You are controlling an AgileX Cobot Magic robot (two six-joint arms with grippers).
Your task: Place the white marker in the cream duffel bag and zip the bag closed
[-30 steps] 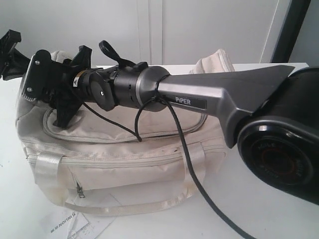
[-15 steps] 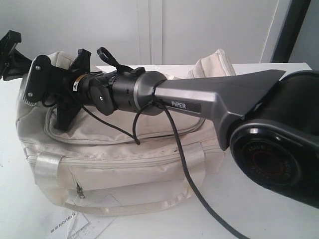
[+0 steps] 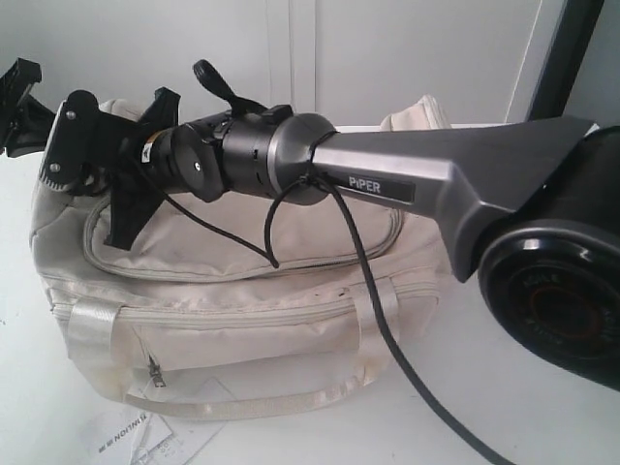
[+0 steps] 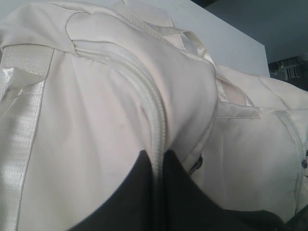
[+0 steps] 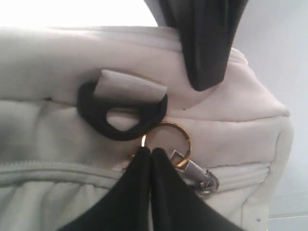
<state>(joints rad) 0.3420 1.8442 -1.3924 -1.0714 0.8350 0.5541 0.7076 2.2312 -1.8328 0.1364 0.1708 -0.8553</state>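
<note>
right pincer (image 5: 147,153) pinching shut on gold ring (image 5: 187,139) | left pincer (image 4: 155,153) clamping a fold of cream duffel bag (image 3: 242,320) | risk: thin ring likely slipping out when pulled; bag dragging across counter (image 3: 320,431) if left hold is loosening

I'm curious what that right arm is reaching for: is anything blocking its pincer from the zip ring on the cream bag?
Nothing visible does. The right pincer is shut on the gold ring at the end of the cream duffel bag; the black loop sits beside it, not between.
</note>
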